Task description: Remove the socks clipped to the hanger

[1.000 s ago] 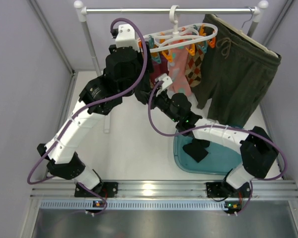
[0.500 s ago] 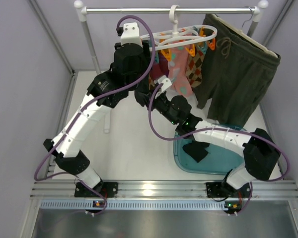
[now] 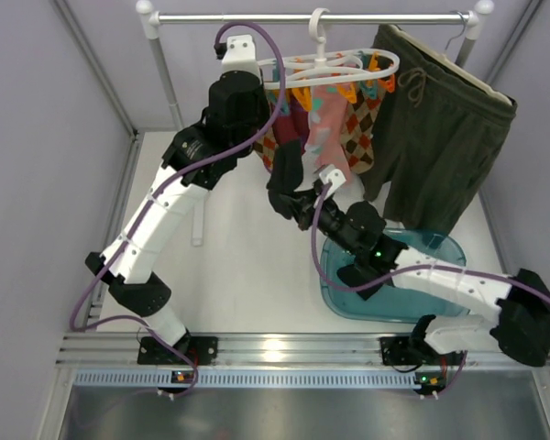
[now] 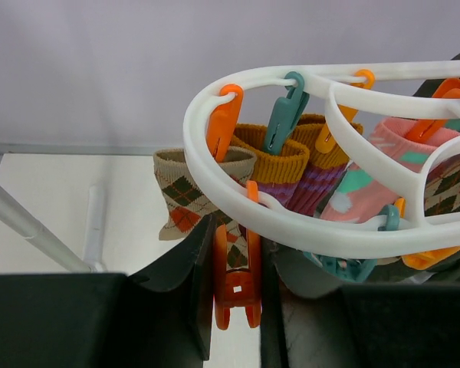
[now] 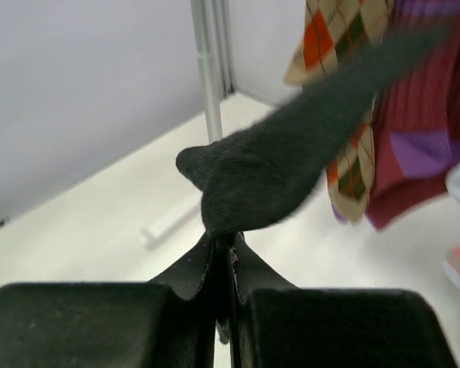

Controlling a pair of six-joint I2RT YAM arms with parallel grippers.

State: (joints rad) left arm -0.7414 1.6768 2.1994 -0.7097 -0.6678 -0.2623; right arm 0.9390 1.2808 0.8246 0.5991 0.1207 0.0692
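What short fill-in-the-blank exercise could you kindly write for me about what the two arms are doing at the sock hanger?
1. The right pincer is shut on a ____ fabric sock.
2. The left pincer grips an ____ plastic clip dangling from the white plastic oval hanger.
3. In the top view, the dark olive drawstring shorts hang to the ____ of the hanger.

Missing words: black; orange; right.

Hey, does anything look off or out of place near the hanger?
Only the black sock: the right pincer pinches its lower end and holds it loose, off the hanger, unlike the other socks hanging straight.
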